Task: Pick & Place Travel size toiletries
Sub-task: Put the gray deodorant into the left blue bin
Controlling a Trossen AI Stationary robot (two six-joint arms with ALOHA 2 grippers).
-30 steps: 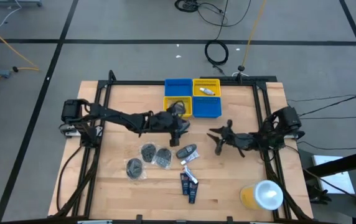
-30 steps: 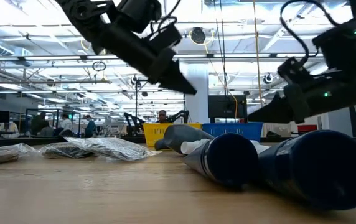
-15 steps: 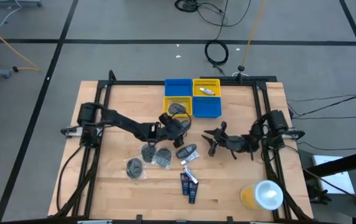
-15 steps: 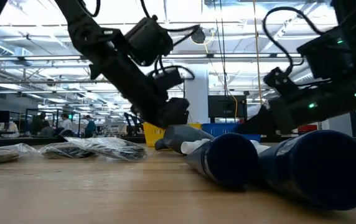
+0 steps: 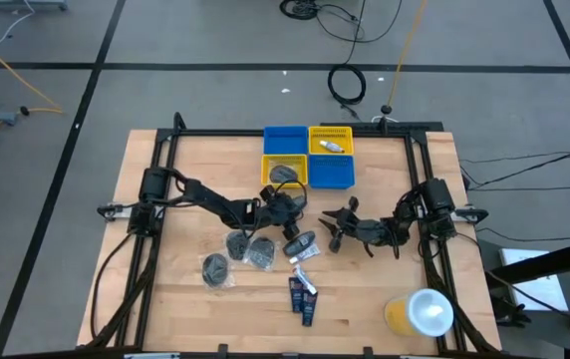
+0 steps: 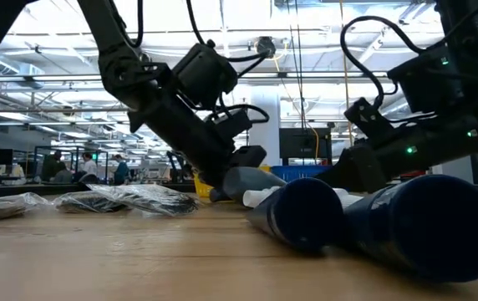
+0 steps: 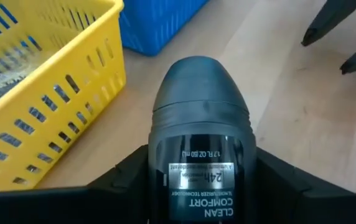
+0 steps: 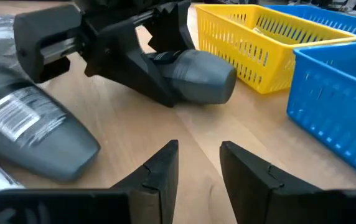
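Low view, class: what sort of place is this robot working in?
Probably a large robotics lab or workshop: an open hall with ceiling strip lights, monitors and benches behind the wooden table, and people at distant workstations.

The wooden table (image 5: 181, 164) carries four bins (image 5: 308, 157) just beyond the left claw (image 5: 290, 221). A grey deodorant (image 5: 301, 242) lies just beside that claw, wrapped discs (image 5: 237, 255) near its other side, dark blue tubes (image 5: 302, 296) farther off, a yellow cup (image 5: 417, 313) well apart.
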